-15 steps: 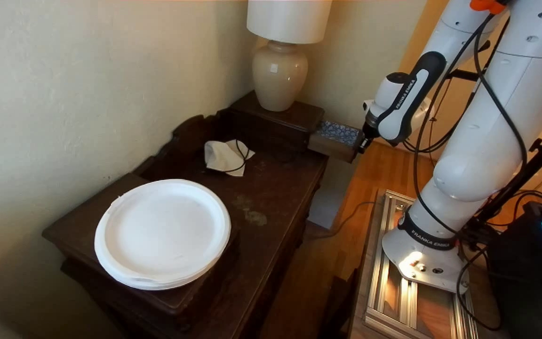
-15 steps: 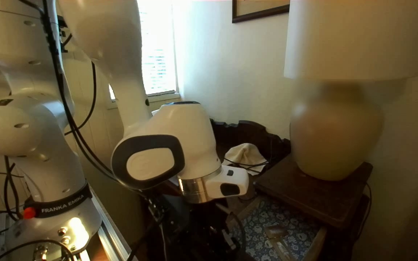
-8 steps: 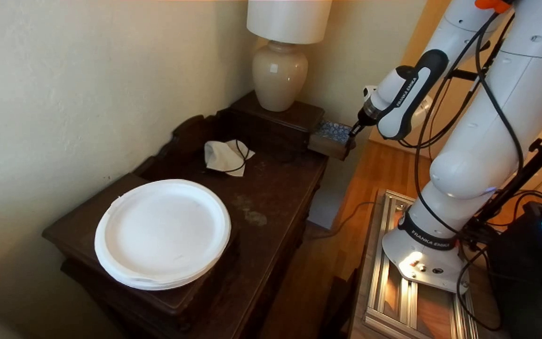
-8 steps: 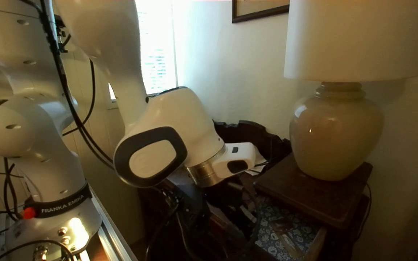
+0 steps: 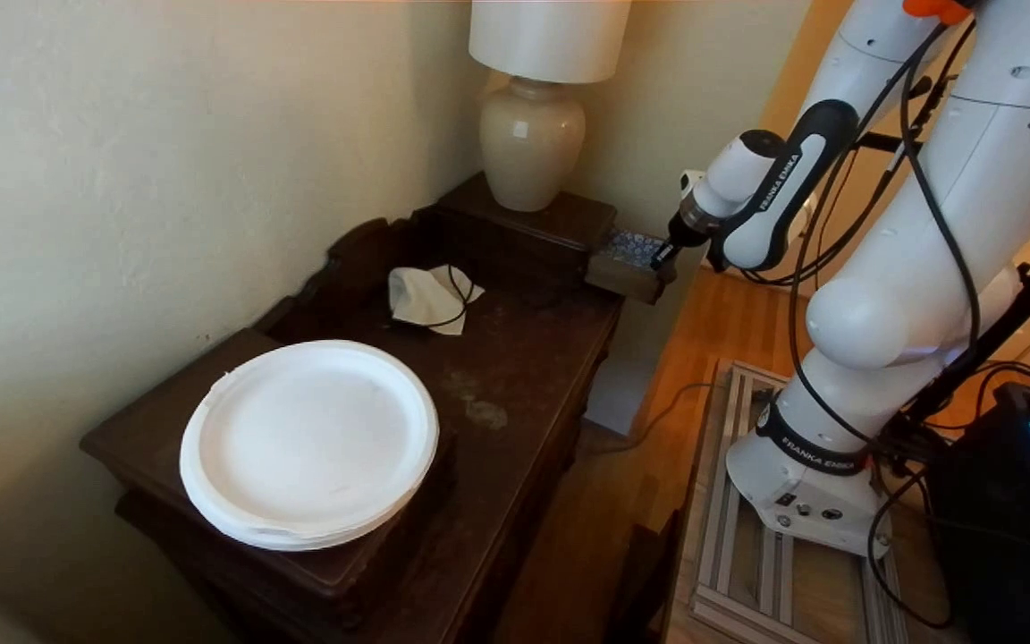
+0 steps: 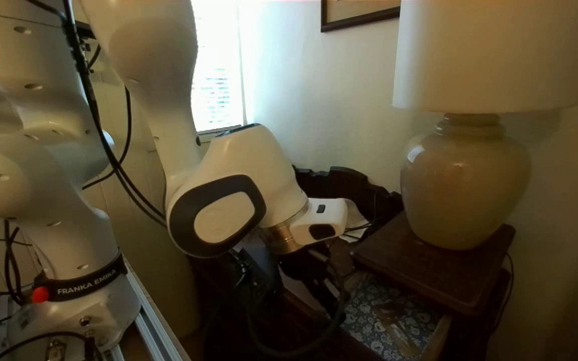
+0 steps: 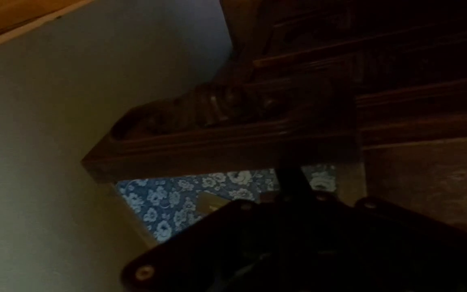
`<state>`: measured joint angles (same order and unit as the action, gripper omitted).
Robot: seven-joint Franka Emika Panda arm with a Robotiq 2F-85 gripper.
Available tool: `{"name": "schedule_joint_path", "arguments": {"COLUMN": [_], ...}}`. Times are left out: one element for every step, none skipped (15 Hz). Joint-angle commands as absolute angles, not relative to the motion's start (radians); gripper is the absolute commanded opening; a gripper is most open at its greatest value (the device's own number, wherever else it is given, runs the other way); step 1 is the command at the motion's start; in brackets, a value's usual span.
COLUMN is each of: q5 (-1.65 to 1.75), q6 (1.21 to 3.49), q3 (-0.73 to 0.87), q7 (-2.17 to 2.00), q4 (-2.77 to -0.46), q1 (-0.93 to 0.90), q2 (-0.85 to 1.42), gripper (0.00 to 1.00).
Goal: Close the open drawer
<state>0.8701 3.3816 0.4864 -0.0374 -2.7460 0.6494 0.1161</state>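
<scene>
The drawer is a dark-brown wooden box with a blue floral lining. It sticks out from the small raised shelf under the lamp in both exterior views (image 5: 620,277) (image 6: 438,337). Its carved front panel fills the middle of the wrist view (image 7: 201,152). My gripper points down at a slant over the drawer's front end in both exterior views (image 5: 661,258) (image 6: 330,302). In the wrist view the fingers (image 7: 292,179) show as one dark bar over the lining, close together with nothing seen between them. Their tips blend into the dark front panel; whether they touch it is unclear.
A lamp (image 5: 533,143) stands on the shelf above the drawer. A cloth (image 5: 430,300) with a cable and a white plate (image 5: 309,443) are on the dark table. A flat packet (image 6: 394,326) lies inside the drawer. A wall is beside the drawer.
The drawer has slid slightly inward. My gripper has risen from outside the front panel, tilted, and moved over the drawer's front end. In the last half second the drawer has barely moved.
</scene>
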Motion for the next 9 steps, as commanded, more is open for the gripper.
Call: {"name": "schedule_joint_path", "arguments": {"q5": [0.865,0.876,0.89,0.927,1.011,1.079,1.124,1.152,1.175], "q6": [3.38,3.375,3.369,3.34,3.335,3.338,3.347,3.349,3.339], "q3": [0.547,0.555,0.563,0.555,0.55,0.548,0.544,0.538,0.527], "q7": [-0.026,-0.029,-0.031,-0.051,-0.126,-0.173,-0.199,-0.215,-0.227], "q4": [-2.752,-2.754,-2.762,-2.792,-2.763,-2.749,-2.752,-2.755,-2.759], "q1": [0.681,0.692,0.699,0.708,0.709,0.704,0.702,0.708,0.72], "q2": [0.016,-0.002,-0.022,-0.045,-0.006,0.032,0.072,0.094,0.115], "gripper": [0.02,0.03,0.03,0.03,0.03,0.03,0.03,0.03,0.03]}}
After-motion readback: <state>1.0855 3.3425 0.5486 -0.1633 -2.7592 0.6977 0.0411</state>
